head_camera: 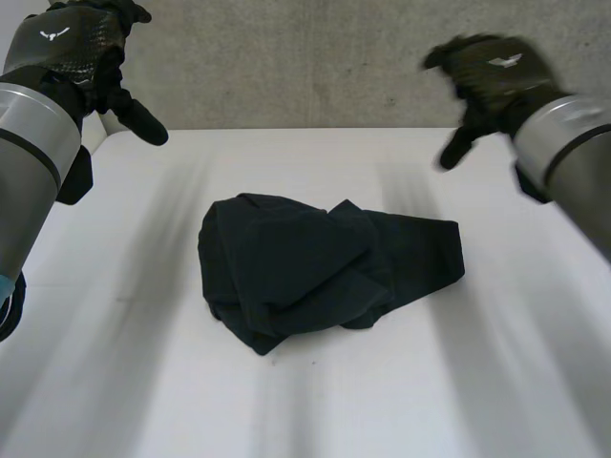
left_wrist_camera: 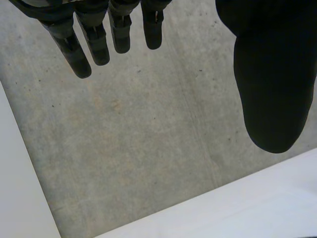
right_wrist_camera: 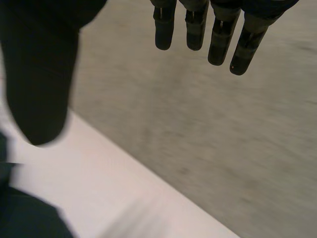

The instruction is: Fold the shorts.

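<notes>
In the head view, the crumpled black fabric shorts [head_camera: 325, 267] lie in a loose heap near the middle of the white tabletop [head_camera: 496, 382], with folds bunched over one another and one part trailing out toward the right arm's side. Both arms are raised on either side of the heap, well apart from it. The left robot hand [head_camera: 81, 48] hangs over the far left corner of the tabletop with its fingers loosely extended and nothing in them. The right robot hand [head_camera: 492, 76] hangs over the far right side, likewise relaxed and empty. Behind the tabletop lies a grey concrete surface [head_camera: 305, 57].

In the left wrist view, the left robot hand's fingers [left_wrist_camera: 94, 39] point straight out and its thumb [left_wrist_camera: 272, 89] stands wide apart from them, with no cloth between. Beyond the fingertips is grey concrete, bordered by the tabletop's white edge.

In the right wrist view, the right robot hand's fingers [right_wrist_camera: 218, 39] are straight and the thumb [right_wrist_camera: 39, 74] is spread away, holding nothing. Below the thumb is white tabletop, and beside it a dark patch of the shorts [right_wrist_camera: 25, 218] lies on the surface, apart from the hand.
</notes>
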{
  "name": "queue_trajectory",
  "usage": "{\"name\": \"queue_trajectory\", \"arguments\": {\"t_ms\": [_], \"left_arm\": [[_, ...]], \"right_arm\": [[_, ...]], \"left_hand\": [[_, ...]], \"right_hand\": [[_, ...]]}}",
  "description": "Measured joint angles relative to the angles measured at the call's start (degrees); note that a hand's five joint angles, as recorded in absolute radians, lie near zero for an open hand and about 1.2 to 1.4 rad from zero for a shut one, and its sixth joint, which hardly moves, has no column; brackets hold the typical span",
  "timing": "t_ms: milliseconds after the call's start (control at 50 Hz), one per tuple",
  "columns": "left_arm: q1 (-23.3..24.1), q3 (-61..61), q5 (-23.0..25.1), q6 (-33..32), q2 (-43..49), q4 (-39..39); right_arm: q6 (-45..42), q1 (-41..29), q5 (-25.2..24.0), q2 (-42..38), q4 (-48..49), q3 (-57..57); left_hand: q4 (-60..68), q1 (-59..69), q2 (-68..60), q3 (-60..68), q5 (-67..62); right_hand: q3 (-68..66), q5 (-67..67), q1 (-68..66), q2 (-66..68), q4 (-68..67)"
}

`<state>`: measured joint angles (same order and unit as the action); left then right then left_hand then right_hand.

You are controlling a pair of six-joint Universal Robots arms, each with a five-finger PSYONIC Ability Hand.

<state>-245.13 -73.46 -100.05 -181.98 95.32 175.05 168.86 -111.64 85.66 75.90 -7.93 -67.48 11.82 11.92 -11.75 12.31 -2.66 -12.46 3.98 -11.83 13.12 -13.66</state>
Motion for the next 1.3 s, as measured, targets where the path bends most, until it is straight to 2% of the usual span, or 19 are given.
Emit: {"name": "queue_trajectory", "arguments": {"t_ms": [100,360,460,560,640,780,860,900,920,960,1000,1020,1100,1200,1300], "left_arm": [[-0.02,1.47,0.27,-0.89,0.47,-3.17],[0.03,2.15,0.31,-1.72,0.95,-6.19],[0.18,1.39,0.37,-1.66,0.96,-5.97],[1.67,-0.25,0.66,-1.59,2.11,-5.34],[5.43,-1.73,1.06,-1.52,6.30,-3.89],[13.94,-1.94,1.00,-1.95,16.01,0.26],[17.18,-0.78,0.67,-3.39,21.83,2.26],[17.50,-0.54,0.55,-3.80,22.77,2.49],[17.95,-0.05,0.11,-4.74,24.66,2.86],[18.17,0.41,-0.97,-5.84,26.34,3.19],[18.17,0.47,-1.29,-6.03,26.57,3.25],[17.95,0.68,-4.04,-7.01,27.54,3.64],[15.94,0.39,-8.98,-7.89,27.48,4.19],[9.36,-0.92,-12.13,-9.76,24.28,4.78],[1.42,-1.71,-12.04,-13.89,21.06,5.83]], "right_arm": [[1.18,2.83,4.82,1.63,-0.04,-0.48],[0.62,2.55,5.63,1.13,-0.44,-0.43],[-0.19,2.53,4.03,0.96,-0.44,-0.73],[-7.43,2.58,-1.75,0.19,-1.39,-3.37],[-14.29,2.86,-5.64,-0.70,-2.01,-8.63],[-17.30,3.55,-7.20,-1.17,0.84,-17.98],[-16.95,4.77,-7.14,-1.11,5.45,-23.22],[-16.91,5.07,-7.14,-1.08,6.32,-24.07],[-16.86,5.76,-7.13,-1.02,8.07,-25.67],[-16.83,6.41,-7.14,-0.97,9.50,-26.87],[-16.81,6.59,-7.15,-0.96,9.85,-27.18],[-16.71,7.24,-7.21,-0.93,10.98,-28.07],[-16.58,7.82,-7.34,-0.91,11.63,-28.53],[-16.54,7.81,-7.43,-0.88,11.72,-28.53],[-16.53,7.50,-7.44,-0.84,11.66,-28.40]], "left_hand": [[0.00,0.00,0.00,0.00,0.00],[0.00,0.00,0.00,0.00,0.00],[0.00,0.00,0.00,0.00,0.00],[0.00,0.00,0.00,0.00,0.00],[0.00,0.00,0.00,0.00,0.00],[0.18,0.30,-0.23,0.14,-0.02],[14.73,16.57,-15.34,13.99,-13.98],[16.63,18.79,-16.64,15.89,-15.83],[32.88,35.94,-32.97,32.20,-31.72],[45.54,46.95,-45.71,44.94,-44.33],[45.54,46.95,-45.71,44.94,-44.33],[55.11,53.39,-55.40,54.28,-53.24],[56.62,53.39,-56.45,55.40,-53.41],[56.67,53.39,-56.61,55.64,-53.41],[56.83,53.39,-56.64,55.66,-53.41]], "right_hand": [[0.00,0.00,0.00,0.00,0.00],[0.00,0.00,0.00,0.00,0.00],[0.00,0.00,0.00,0.00,0.00],[0.00,0.00,0.00,0.00,0.00],[0.00,0.00,0.00,0.00,0.00],[0.00,0.00,0.00,0.00,0.00],[0.00,0.00,0.00,0.00,0.00],[0.00,0.00,0.00,0.00,0.00],[0.00,0.00,0.00,0.00,0.00],[0.00,0.00,0.00,0.00,0.00],[0.00,0.00,0.00,0.00,0.00],[0.00,0.00,0.00,0.00,0.00],[0.00,0.00,0.00,0.00,0.00],[0.00,0.00,0.00,0.00,0.00],[0.00,0.00,0.00,0.00,0.00]]}}
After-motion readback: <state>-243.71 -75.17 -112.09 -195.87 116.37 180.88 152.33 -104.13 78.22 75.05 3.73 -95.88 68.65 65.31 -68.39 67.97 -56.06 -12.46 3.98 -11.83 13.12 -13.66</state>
